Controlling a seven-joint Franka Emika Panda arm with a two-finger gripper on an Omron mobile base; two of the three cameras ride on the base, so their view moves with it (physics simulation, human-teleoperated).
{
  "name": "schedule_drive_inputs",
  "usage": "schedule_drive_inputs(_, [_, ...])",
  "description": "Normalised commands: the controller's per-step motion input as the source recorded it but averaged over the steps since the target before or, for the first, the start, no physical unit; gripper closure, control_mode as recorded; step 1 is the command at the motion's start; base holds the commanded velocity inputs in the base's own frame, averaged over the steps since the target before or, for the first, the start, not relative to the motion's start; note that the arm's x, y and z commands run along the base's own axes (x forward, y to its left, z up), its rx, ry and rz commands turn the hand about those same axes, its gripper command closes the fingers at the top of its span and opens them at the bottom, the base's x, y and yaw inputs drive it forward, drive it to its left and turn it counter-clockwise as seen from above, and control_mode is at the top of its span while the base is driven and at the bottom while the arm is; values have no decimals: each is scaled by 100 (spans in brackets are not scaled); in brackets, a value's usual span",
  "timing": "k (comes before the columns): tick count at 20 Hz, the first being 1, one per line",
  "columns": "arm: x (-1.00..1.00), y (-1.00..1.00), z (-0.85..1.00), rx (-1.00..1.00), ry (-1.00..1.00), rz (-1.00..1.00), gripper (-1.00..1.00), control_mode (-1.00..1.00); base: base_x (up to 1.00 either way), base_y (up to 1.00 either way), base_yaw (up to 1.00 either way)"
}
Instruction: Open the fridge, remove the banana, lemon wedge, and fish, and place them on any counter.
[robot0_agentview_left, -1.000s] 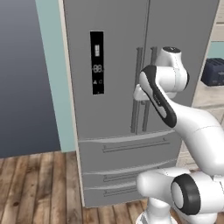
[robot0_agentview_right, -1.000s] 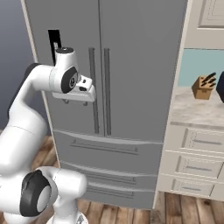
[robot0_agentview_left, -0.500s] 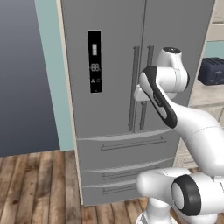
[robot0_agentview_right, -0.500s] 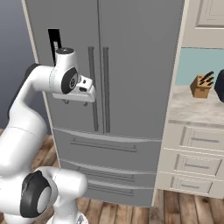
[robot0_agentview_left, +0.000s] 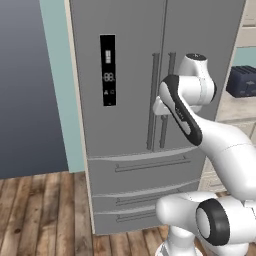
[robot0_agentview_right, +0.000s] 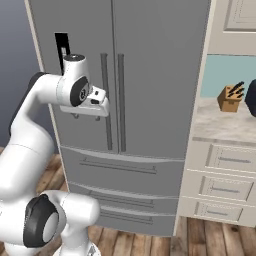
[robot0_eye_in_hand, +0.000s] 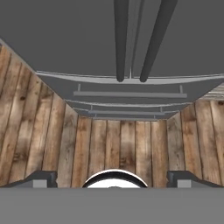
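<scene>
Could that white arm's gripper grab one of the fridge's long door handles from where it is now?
Probably yes. The gripper is open and apart from the closed fridge, with nothing between it and the handles.

Wooden plank floor (robot0_agentview_left: 45, 210) under the closed grey fridge (robot0_agentview_left: 130, 150), standing directly on it. To the right, beige marbled counter (robot0_agentview_right: 220, 127) bearing a wooden knife block (robot0_agentview_right: 231, 97) and a dark toaster (robot0_agentview_left: 243, 81).

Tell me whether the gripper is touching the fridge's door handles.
Apart. In the hand view the gripper is wide open, its fingertips low in the picture, while the fridge handles stand far ahead with wooden floor between.
</scene>
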Motion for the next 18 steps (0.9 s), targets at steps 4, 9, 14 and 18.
schedule_drive_inputs(4, [-6, -23, 4, 5, -6, 1, -100, -100, 0, 0, 0])
schedule_drive_inputs(9, [0, -3, 1, 0, -15, -17, -100, -100, 0, 0, 0])
schedule_drive_inputs(14, [2, 0, -2, 0, -41, -14, -100, -100, 0, 0, 0])
schedule_drive_inputs(18, [16, -34, 0, 2, -25, -4, -100, -100, 0, 0, 0])
